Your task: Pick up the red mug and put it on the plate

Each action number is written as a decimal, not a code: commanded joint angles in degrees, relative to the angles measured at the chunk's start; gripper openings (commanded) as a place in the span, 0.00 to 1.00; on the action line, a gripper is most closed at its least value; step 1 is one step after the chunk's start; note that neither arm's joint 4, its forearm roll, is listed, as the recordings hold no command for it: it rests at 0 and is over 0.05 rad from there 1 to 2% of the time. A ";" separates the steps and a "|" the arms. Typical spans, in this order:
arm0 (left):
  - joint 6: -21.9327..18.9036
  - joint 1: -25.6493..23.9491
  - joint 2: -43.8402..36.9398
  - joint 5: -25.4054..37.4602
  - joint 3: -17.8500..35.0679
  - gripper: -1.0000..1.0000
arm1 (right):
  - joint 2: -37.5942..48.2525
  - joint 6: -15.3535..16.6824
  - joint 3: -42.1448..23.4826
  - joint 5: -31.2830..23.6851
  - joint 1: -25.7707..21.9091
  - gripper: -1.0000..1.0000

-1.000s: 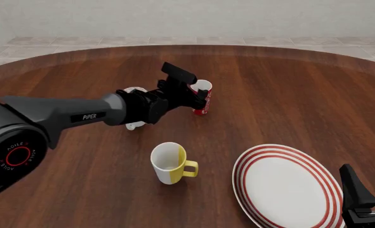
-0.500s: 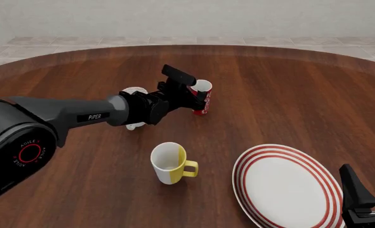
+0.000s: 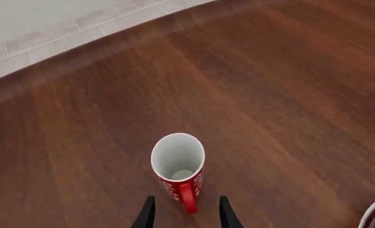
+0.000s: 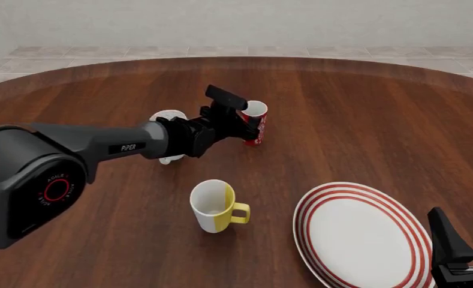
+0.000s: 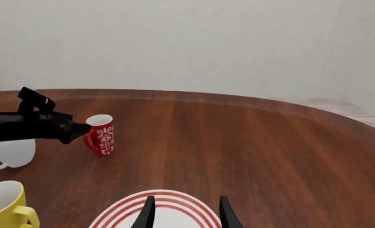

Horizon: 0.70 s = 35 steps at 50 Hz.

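Mugs: 3; red mug [image 3: 178,168] upright, handle between open left fingers [image 3: 148,214]; 1 plate [image 4: 361,237]; right fingers [image 5: 149,214] apart, empty.

Left arm reached forward and toward centre from the left side, bent at the elbow, wrist roughly level. Left gripper [image 4: 253,126] was open, its two dark fingers [image 3: 147,214] parted and pointing ahead. Right arm stayed low at the near right edge; right gripper [image 5: 184,211] was open too, fingers [image 5: 225,212] parted, aimed forward above the bench.
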<state>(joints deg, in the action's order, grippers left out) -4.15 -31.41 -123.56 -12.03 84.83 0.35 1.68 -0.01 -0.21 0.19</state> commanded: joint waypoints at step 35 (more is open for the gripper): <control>1.16 0.64 -4.59 -0.33 2.32 1.00 | 0.04 -0.14 0.00 -0.05 0.05 1.00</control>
<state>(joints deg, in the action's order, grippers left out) -3.06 -30.85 -127.07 -12.29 86.66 0.44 1.53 -0.01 -0.19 0.25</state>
